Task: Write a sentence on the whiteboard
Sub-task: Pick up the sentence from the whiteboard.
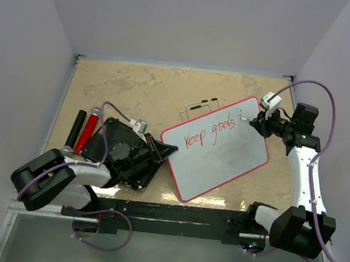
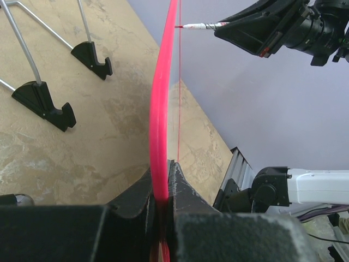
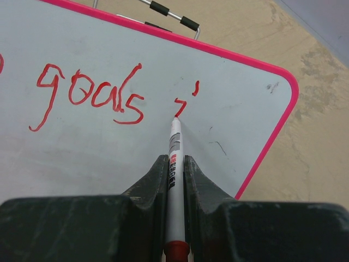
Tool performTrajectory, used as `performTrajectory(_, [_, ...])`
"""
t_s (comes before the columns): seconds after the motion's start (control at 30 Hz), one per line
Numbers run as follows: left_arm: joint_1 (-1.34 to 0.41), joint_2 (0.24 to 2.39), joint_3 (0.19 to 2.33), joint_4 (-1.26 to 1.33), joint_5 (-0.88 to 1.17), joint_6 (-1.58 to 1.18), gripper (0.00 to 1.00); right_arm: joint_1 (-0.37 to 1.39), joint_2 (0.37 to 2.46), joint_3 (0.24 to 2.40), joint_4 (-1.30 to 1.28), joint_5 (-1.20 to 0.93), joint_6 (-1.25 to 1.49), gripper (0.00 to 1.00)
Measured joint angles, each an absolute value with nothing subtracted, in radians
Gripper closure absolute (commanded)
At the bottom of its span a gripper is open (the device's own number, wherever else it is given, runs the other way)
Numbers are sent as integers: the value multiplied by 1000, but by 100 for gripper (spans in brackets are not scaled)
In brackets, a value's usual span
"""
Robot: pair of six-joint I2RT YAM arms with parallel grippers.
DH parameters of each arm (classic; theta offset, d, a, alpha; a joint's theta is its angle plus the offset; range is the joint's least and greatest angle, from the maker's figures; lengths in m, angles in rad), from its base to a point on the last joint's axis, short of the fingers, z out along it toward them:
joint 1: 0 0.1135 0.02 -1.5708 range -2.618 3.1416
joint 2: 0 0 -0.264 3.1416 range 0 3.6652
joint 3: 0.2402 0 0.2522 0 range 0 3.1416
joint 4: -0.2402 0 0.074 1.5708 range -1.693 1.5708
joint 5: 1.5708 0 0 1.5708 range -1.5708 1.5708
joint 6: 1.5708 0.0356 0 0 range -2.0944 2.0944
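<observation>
The whiteboard (image 1: 222, 154), white with a thin red rim, lies tilted on the table. The sentence (image 1: 209, 133) in red marker reads "Keep goals" plus the start of an "i". My left gripper (image 1: 166, 150) is shut on the board's left rim, which runs edge-on in the left wrist view (image 2: 159, 109). My right gripper (image 1: 254, 122) is shut on a white marker (image 3: 174, 174) with a red end. Its tip touches the board (image 3: 109, 147) just below the small red stroke after "goals" (image 3: 90, 98).
A wire stand with black feet (image 1: 200, 106) lies behind the board, also in the left wrist view (image 2: 43, 101). A black ribbed slab (image 1: 120, 153) sits under my left arm. A thick black tube (image 1: 76, 128) and a red one (image 1: 87, 130) lie at the left.
</observation>
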State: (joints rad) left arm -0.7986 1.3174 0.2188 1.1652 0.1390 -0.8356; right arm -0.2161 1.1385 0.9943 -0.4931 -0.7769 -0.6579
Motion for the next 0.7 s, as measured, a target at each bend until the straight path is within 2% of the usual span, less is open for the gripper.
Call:
performTrajectory(0.37, [-799, 1323, 219, 1166, 137, -846, 100, -216, 1139, 994, -577, -776, -729, 100])
performTrajectory(0.7, [-799, 1325, 219, 1168, 138, -845, 100, -216, 1139, 996, -494, -747, -637, 100])
